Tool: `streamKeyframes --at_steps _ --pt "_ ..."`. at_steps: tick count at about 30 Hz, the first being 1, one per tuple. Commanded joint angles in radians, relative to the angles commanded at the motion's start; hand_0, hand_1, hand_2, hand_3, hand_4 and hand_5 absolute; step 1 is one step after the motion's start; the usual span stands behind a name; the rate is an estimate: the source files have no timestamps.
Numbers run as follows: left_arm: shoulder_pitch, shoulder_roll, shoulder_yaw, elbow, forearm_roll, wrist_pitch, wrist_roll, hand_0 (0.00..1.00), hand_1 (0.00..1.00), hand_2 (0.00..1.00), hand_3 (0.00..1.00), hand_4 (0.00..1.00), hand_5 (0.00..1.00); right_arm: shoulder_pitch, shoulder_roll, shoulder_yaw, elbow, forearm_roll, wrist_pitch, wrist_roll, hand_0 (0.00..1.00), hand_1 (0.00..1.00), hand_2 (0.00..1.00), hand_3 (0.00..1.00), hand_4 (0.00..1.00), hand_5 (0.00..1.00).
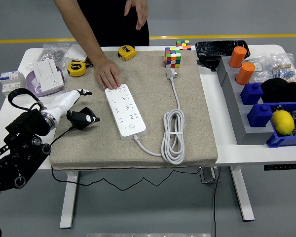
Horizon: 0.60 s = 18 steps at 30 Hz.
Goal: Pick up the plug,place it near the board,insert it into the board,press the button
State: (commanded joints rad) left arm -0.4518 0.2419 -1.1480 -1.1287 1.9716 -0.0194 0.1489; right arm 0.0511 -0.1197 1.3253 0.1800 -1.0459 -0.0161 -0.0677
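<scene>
- A white table [222, 153] carries a beige cloth mat [197, 118] across its middle.
- A white power strip [125, 111], the board for the task, lies on the mat at a slant, its far end toward the left and its near end toward the right.
- Its white cable runs from the near end into a coiled bundle [173, 136] to the right, then up the mat to the white plug [171, 73], which lies on the mat just near of a coloured puzzle cube [172, 57], well apart from the strip's sockets.
- The robot's left hand [78, 109] reaches in from the left and hovers over the mat's left part, close to the strip but not touching it.
- Its white shell points toward the strip; the dark fingers [86, 118] have just opened around a black power adapter below it.
- The robot's right arm is out of view.
- A person stands at the far side. One hand [107, 74] rests flat on the mat, its fingers touching the strip's far end; the other hand [138, 11] is raised in the air above the table.
- Two yellow tape measures sit at the far left: one [77, 69] beside the mat's edge, one [127, 51] on the mat's far edge.
- At the right, blue bins [260, 115] hold a yellow lemon [282, 122], with two orange cylinders [241, 64] farther back.
</scene>
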Motion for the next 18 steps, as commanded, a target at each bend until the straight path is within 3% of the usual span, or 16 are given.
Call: streamKeyframes --at_steps 1,2,5,7,8,11,12,18 --pt "0.002 0.0 -0.016 -0.02 0.003 0.001 0.001 0.93 0.998 0.974 0.915 0.998 0.549 0.0 0.0 0.0 0.0 0.0 0.0 0.0 0.785 0.702 0.696 0.666 0.998 0.784" --pt "0.007 0.001 -0.04 -0.051 0.007 0.007 0.001 0.932 0.998 0.978 0.936 0.998 0.883 0.0 0.0 0.0 0.0 0.0 0.0 0.0 0.785 0.702 0.695 0.664 0.998 0.782" --pt "0.034 0.001 -0.116 -0.154 -0.02 0.038 -0.016 0.932 0.998 0.978 0.936 0.998 0.883 -0.001 0.0 0.0 0.0 -0.002 0.0 0.0 0.785 0.702 0.695 0.664 0.998 0.782" --pt "0.062 -0.012 -0.174 -0.224 -0.082 0.08 -0.055 0.932 0.998 0.978 0.936 0.998 0.883 -0.003 0.0 0.003 0.0 -0.006 -0.001 -0.001 0.785 0.702 0.695 0.664 0.998 0.782" --pt "0.075 -0.02 -0.198 -0.25 -0.114 0.101 -0.076 0.919 0.998 0.961 0.934 0.998 0.998 -0.004 0.001 0.004 0.0 -0.007 -0.001 -0.002 0.786 0.702 0.695 0.662 0.992 0.775" --pt "0.12 -0.058 -0.279 -0.327 -0.234 0.165 -0.152 0.919 0.998 0.961 0.934 0.998 0.998 -0.006 0.002 0.002 0.0 -0.008 0.0 -0.002 0.786 0.702 0.695 0.662 0.992 0.775" --pt "0.146 -0.083 -0.325 -0.359 -0.299 0.197 -0.199 0.919 0.998 0.961 0.934 0.998 0.998 -0.007 0.003 0.002 0.0 -0.009 0.0 -0.002 0.786 0.702 0.695 0.662 0.992 0.775" --pt "0.226 -0.145 -0.455 -0.4 -0.526 0.216 -0.3 0.889 0.986 0.951 0.926 0.998 0.998 -0.007 0.004 0.0 0.0 -0.011 0.0 -0.001 0.786 0.702 0.695 0.662 0.99 0.773"
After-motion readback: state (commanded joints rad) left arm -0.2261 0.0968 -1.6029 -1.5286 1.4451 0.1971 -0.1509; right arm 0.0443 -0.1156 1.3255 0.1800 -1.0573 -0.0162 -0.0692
